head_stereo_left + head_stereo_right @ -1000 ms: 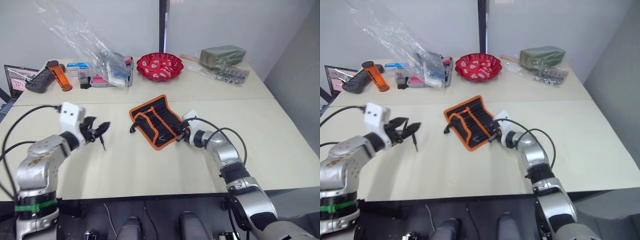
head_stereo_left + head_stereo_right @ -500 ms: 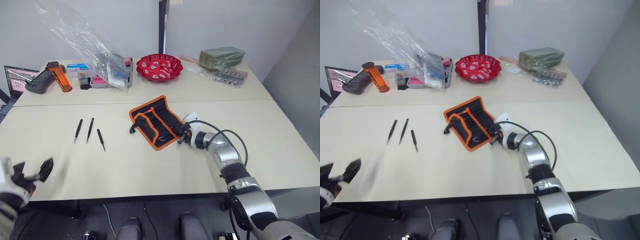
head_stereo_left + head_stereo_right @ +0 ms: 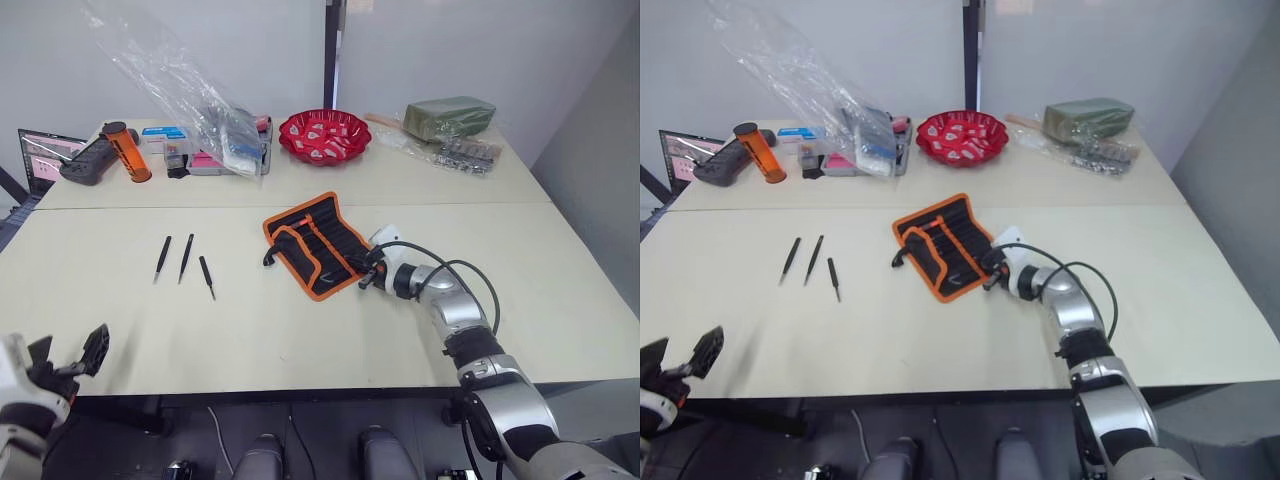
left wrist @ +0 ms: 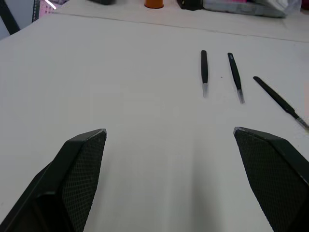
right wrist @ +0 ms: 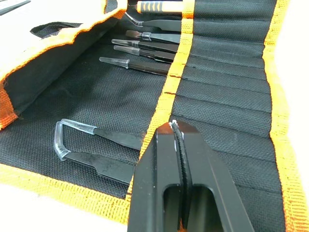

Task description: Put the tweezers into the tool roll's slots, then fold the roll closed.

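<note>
Three loose tweezers [image 3: 185,258] lying side by side on the pale table [image 3: 300,330], well apart from the tool roll [image 3: 318,243]. Roll spread open mid-table, several tools already tucked in its slots [image 5: 227,96]. Right gripper [image 5: 175,126] pinched together, fingertips resting over the roll's orange centre strip. Left gripper [image 4: 169,137] spread wide, holding nothing, near the table's front edge.

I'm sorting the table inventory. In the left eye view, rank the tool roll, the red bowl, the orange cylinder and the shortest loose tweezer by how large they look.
1. tool roll
2. red bowl, clearly smaller than the roll in apparent size but farther from the camera, so their order in real size is unsure
3. orange cylinder
4. shortest loose tweezer
</note>
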You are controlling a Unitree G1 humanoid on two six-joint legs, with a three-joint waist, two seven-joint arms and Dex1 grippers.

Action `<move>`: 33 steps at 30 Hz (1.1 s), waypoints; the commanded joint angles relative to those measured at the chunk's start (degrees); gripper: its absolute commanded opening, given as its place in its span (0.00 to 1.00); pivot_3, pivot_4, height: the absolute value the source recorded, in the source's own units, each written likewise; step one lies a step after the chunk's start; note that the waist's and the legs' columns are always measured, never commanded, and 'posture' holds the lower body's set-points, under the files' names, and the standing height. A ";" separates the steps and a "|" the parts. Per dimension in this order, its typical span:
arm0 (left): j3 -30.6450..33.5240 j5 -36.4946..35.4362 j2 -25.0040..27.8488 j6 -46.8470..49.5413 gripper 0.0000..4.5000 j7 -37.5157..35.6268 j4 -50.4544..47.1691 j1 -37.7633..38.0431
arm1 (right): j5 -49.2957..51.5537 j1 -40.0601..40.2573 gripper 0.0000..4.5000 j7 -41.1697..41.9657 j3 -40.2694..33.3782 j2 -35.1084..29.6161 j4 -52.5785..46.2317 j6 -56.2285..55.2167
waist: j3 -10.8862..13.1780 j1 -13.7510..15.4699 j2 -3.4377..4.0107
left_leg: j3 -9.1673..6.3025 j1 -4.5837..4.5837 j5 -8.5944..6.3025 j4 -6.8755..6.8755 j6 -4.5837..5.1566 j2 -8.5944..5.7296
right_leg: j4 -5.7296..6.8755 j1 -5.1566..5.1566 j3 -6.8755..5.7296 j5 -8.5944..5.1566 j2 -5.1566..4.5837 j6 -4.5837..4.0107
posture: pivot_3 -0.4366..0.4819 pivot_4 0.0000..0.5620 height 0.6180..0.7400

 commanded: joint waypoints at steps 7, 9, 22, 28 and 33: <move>-12.58 5.51 6.53 1.44 1.00 6.04 19.10 -17.97 | 0.17 3.25 0.00 0.45 1.15 1.23 -5.67 3.76 | -0.02 -0.14 0.04 | 0.01 0.02 -0.01 -0.04 0.01 0.00 | 0.01 -0.04 0.02 0.00 0.03 0.01 | 0.48 0.27 1.00; -14.28 7.27 7.28 0.32 1.00 7.15 23.76 -21.27 | 0.30 3.92 0.00 0.28 0.94 1.19 -6.92 4.24 | -0.02 -0.29 0.04 | 0.02 0.02 -0.01 -0.06 0.02 0.00 | 0.01 -0.08 0.02 0.00 0.03 0.01 | 0.48 0.27 1.00; -25.18 14.70 9.31 -10.18 1.00 3.12 48.83 -37.75 | 0.51 5.56 0.00 -0.98 0.34 0.72 -10.58 6.53 | -0.02 -0.13 0.04 | 0.01 -0.02 -0.02 -0.07 0.03 0.00 | 0.05 -0.14 -0.01 0.00 0.03 0.02 | 0.48 0.27 1.00; -26.35 16.24 9.12 -12.10 0.61 3.12 53.16 -38.22 | 0.76 6.37 0.00 -1.45 0.18 0.45 -12.28 7.43 | -0.02 -0.03 0.04 | 0.00 -0.01 -0.01 -0.05 0.03 0.00 | 0.05 -0.12 -0.01 0.00 0.03 0.02 | 0.48 0.27 1.00; -25.92 16.18 8.91 -12.79 0.24 2.95 54.13 -38.39 | 0.88 6.61 0.00 -1.73 0.05 0.28 -12.86 7.84 | -0.02 0.14 0.05 | 0.00 -0.02 -0.01 -0.04 0.03 0.00 | 0.05 -0.11 -0.01 0.00 0.02 0.03 | 0.48 0.27 1.00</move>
